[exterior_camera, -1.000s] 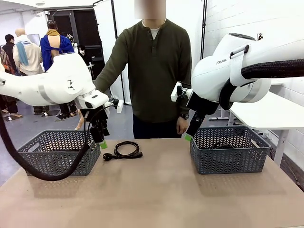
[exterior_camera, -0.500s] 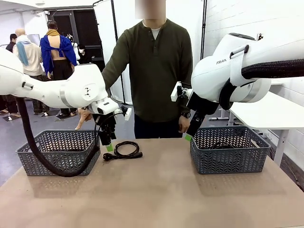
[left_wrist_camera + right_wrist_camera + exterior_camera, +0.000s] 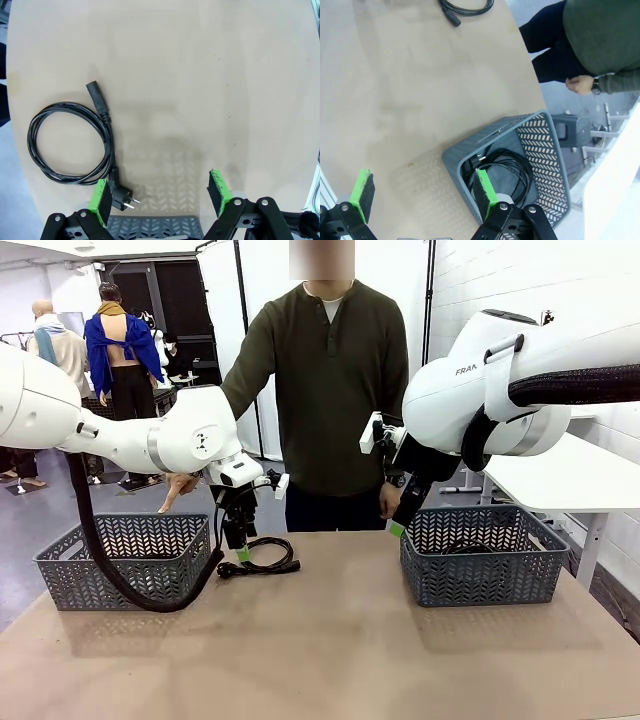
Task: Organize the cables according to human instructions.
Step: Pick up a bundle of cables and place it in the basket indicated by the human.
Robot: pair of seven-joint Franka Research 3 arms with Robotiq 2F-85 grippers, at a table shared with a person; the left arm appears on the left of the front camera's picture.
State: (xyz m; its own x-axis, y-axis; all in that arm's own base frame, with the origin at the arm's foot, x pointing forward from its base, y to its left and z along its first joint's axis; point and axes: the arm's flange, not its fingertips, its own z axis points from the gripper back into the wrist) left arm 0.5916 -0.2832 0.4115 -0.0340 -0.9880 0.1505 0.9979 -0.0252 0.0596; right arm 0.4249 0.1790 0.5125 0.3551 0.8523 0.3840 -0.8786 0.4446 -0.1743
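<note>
Tan table (image 3: 330,650) with two grey mesh baskets: left basket (image 3: 120,560) beside the left arm, right basket (image 3: 480,555) under the right arm, person (image 3: 320,390) standing at the far edge between them. Right basket already has coiled black cable in it, seen in the right wrist view (image 3: 512,172); how many coils is too tangled to tell. One loose cable (image 3: 262,558) lies on the bare table just right of the left basket. Left gripper (image 3: 243,552) hangs right over it, jaws wide apart, nothing held. In the left wrist view the coil (image 3: 70,142) sits off to the outer side of one green pad (image 3: 101,201), not between the jaws; the gap between the pads is over bare table. Two-pin plug (image 3: 122,199) lies right beside that same pad, pins aimed into the jaw gap. Other connector end (image 3: 97,97) points away from the fingers, further out. The coil is a loose oval with its long axis running roughly along the fingers' direction. Right gripper (image 3: 398,523) hovers over the near rim of the right basket, jaws wide apart, empty, well away from the loose cable. Left arm is clearly nearer; likely needs a sideways shift toward the coil before descending.
</note>
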